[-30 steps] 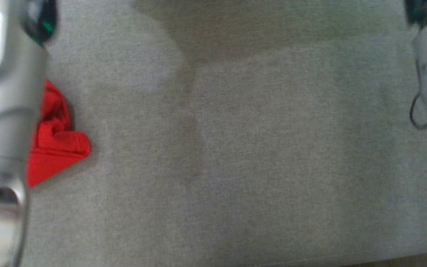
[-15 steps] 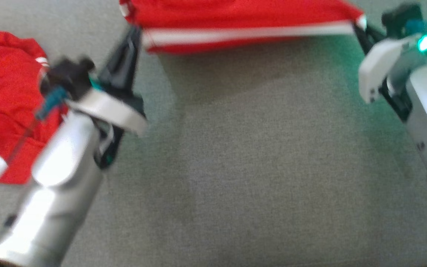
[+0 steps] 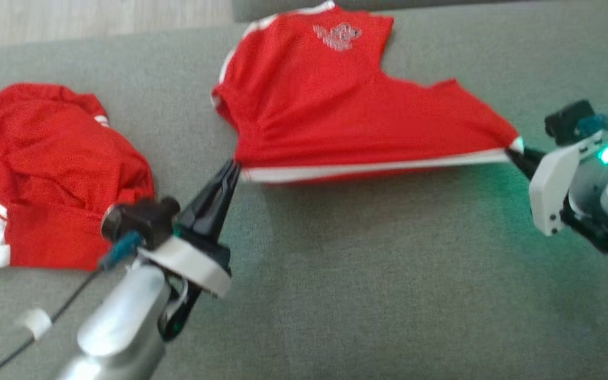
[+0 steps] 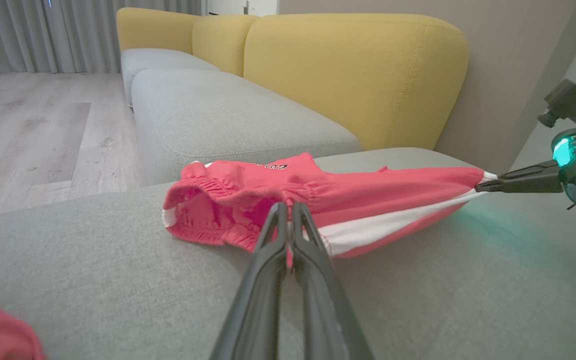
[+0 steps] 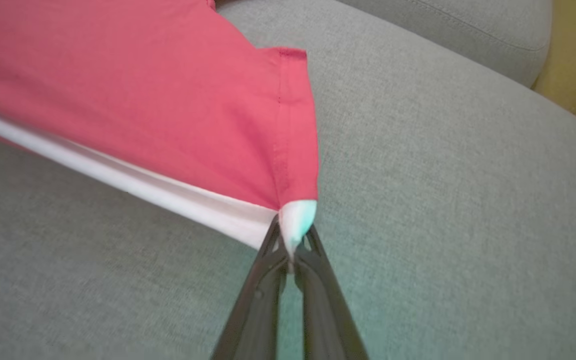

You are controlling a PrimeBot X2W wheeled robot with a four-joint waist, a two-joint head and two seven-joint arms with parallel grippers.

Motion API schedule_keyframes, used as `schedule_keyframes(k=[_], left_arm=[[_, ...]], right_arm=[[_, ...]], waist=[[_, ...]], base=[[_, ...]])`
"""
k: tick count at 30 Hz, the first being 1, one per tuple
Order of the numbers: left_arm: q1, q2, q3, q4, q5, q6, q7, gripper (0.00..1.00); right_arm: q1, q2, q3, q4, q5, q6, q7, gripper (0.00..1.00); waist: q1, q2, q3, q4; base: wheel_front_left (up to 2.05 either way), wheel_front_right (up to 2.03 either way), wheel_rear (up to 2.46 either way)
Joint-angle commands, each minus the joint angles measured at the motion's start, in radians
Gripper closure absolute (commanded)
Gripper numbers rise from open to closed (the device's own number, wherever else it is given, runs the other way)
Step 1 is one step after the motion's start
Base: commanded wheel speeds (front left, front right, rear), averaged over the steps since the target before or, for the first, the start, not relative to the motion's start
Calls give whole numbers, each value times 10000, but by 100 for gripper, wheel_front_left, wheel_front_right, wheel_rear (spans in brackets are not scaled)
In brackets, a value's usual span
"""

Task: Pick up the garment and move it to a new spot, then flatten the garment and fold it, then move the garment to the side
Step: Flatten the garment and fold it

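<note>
The red garment (image 3: 335,105) lies spread on the grey seat cushion (image 3: 388,295), its near edge, trimmed with a white band (image 3: 367,170), pulled into a taut line between the two tools and raised slightly off the fabric. At the garment's near left corner the left tool (image 3: 233,169) is clamped shut on the gathered waist end; at its near right corner the right tool (image 3: 514,153) is pinched shut on the white tip of the hem. A white print (image 3: 338,36) sits on the garment's far part, too blurred to read. Left of the garment, well apart from it, a second red garment (image 3: 50,169) lies crumpled on the same cushion. Beyond the garment, in the left wrist view, rises a yellow backrest (image 4: 358,75), with wooden floor (image 4: 33,135) off to the garment's far left.
</note>
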Motion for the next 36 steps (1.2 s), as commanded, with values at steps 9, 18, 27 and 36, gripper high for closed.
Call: schedule_keyframes(k=[9,18,27,36], left_arm=[[1749,594,548,-1586,-110,928,-124,100],[3057,897,604,-3304,-232,1762,106,100],[2574,1180,836,-3978,-73,2100,436,100],[1168,1054,989,-3458,127,2028,580,100]], right_arm=[[1172,-1487,826,-1174,1392,17,639,100],[1677,-2277,736,-2299,2005,17,828,100],[1071,-2123,44,-2495,1199,17,382,100],[-405,-1486,-798,-1895,9,17,340,100]], waist=[[1,-1,-1423,-257],[1,-1,-1880,-459],[1,-1,-1363,-248],[1,-1,1,528]], base=[[0,0,0],[0,0,0],[0,0,0],[0,0,0]])
